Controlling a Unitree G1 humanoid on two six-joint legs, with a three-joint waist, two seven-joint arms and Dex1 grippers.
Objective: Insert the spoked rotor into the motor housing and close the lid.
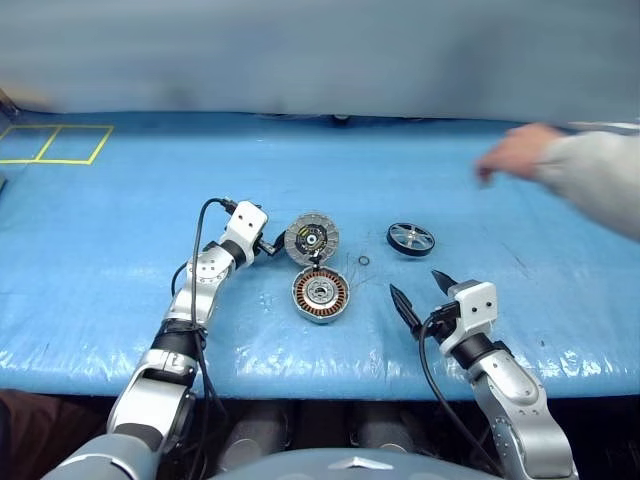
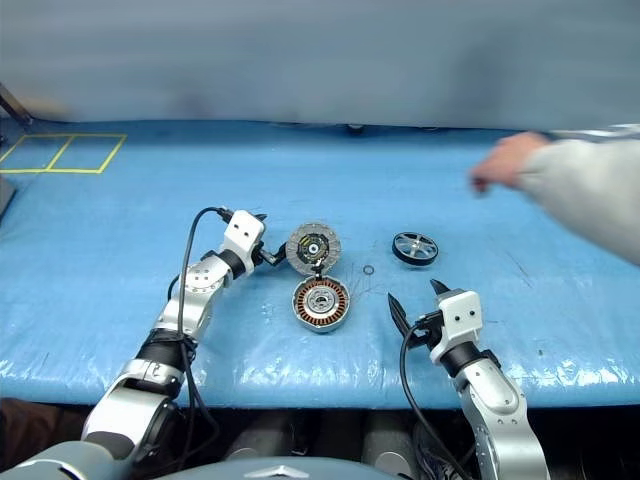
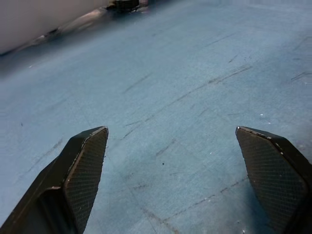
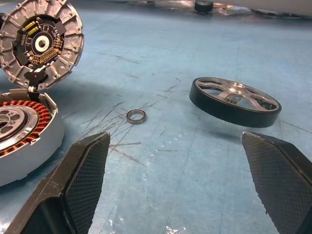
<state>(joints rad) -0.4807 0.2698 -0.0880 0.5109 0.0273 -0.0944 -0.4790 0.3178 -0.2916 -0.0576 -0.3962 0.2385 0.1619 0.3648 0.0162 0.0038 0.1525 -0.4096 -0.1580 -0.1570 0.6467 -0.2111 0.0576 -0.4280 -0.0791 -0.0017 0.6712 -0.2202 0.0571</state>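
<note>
The motor housing, with copper windings around a silver centre, lies on the blue mat in the middle. Its lid stands swung open just behind it, segmented inner face showing. The spoked rotor, black-rimmed with silver spokes, lies flat to the right of the lid, also seen as the rotor ahead of my right gripper. My left gripper hangs open and empty beside the lid's left edge. My right gripper is open and empty, to the right of the housing and nearer than the rotor.
A small metal ring lies between lid and rotor. A person's hand and grey sleeve reach over the mat at the far right. Yellow tape squares mark the far left. The mat's front edge runs just below the grippers.
</note>
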